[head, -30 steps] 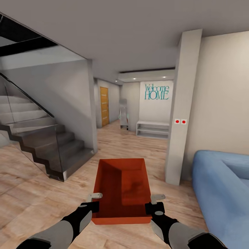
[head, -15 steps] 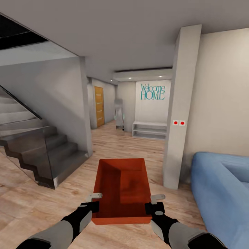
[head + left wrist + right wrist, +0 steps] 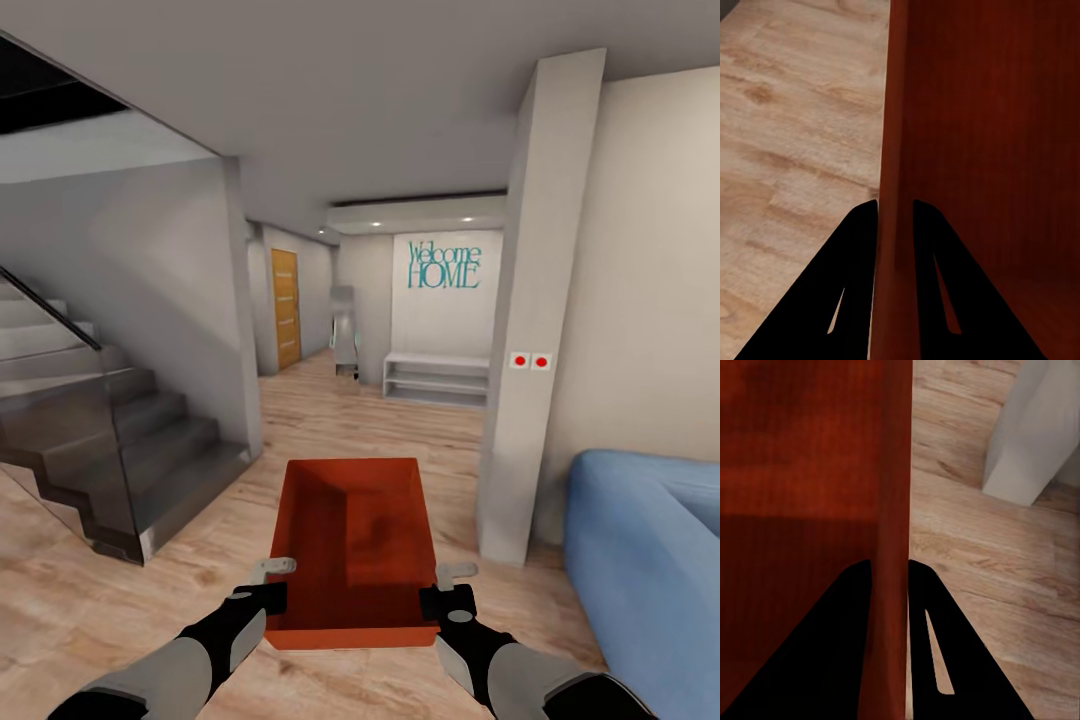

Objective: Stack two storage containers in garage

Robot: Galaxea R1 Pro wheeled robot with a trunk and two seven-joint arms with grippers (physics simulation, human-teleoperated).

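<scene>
Carrying leg here: the bin (image 3: 352, 540) is held out front over the wood floor (image 3: 400, 420), left tool (image 3: 272, 585) and right tool (image 3: 442, 588) each pinching a side wall, so next it probably needs steering down the hallway past the pillar (image 3: 535, 330).

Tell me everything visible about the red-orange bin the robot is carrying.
The red-orange rectangular plastic bin is lidless, straight-walled and looks empty, held level above the light wood plank floor. The left gripper pinches its left wall and the right gripper its right wall, one finger inside and one outside. Its long axis points ahead, toward the hallway.
</scene>
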